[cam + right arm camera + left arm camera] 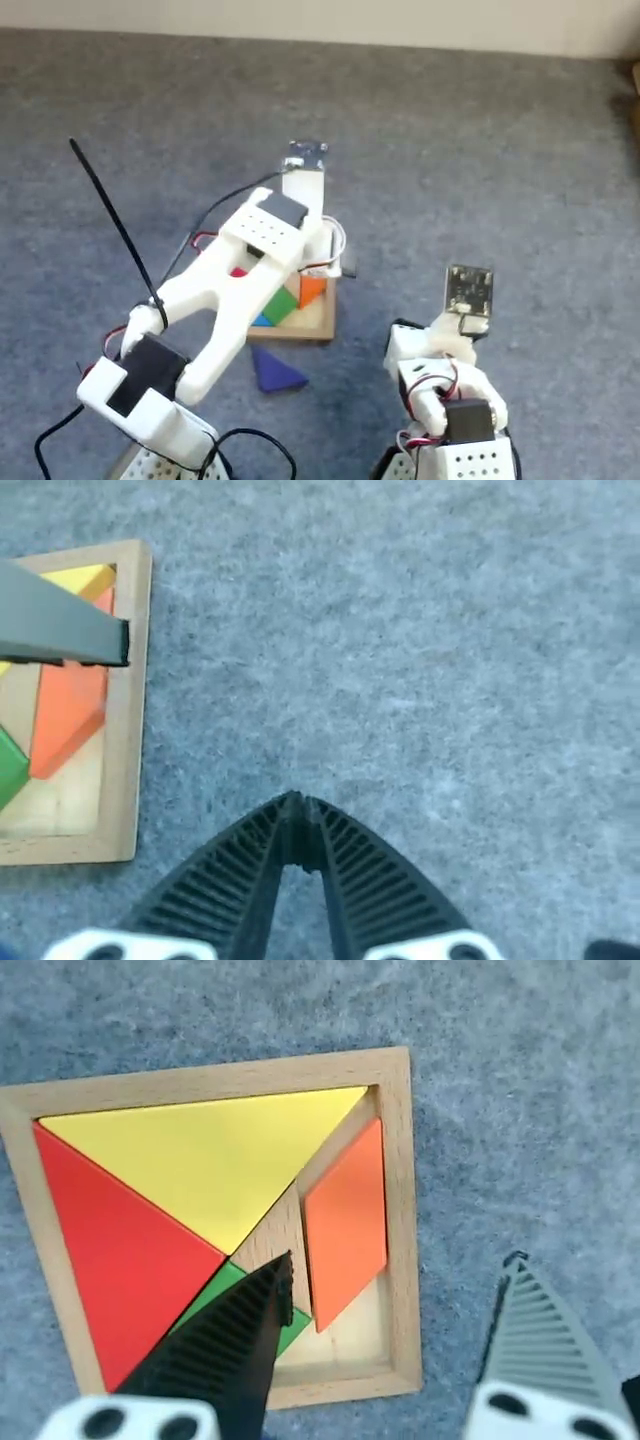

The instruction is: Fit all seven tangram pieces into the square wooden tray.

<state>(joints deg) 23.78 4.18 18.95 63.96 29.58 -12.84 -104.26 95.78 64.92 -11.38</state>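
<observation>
The square wooden tray (398, 1160) lies on the carpet and holds a large yellow triangle (210, 1155), a large red triangle (110, 1250), a green piece (225, 1285) and an orange parallelogram (345, 1225). Bare wood shows beside the orange piece. My left gripper (400, 1260) hangs open just above the tray, its black finger (235, 1345) over the green piece and the other finger (530, 1335) outside the rim. A dark blue triangle (275, 370) lies loose on the carpet near the tray (318, 325). My right gripper (300, 805) is shut and empty over bare carpet, off to the tray's (128, 710) side.
Grey-blue carpet (480, 150) covers the whole work area. The left arm (265, 235) hides much of the tray in the high view, with a black cable (110, 215) trailing from it. The right arm (450, 400) sits folded near the front edge.
</observation>
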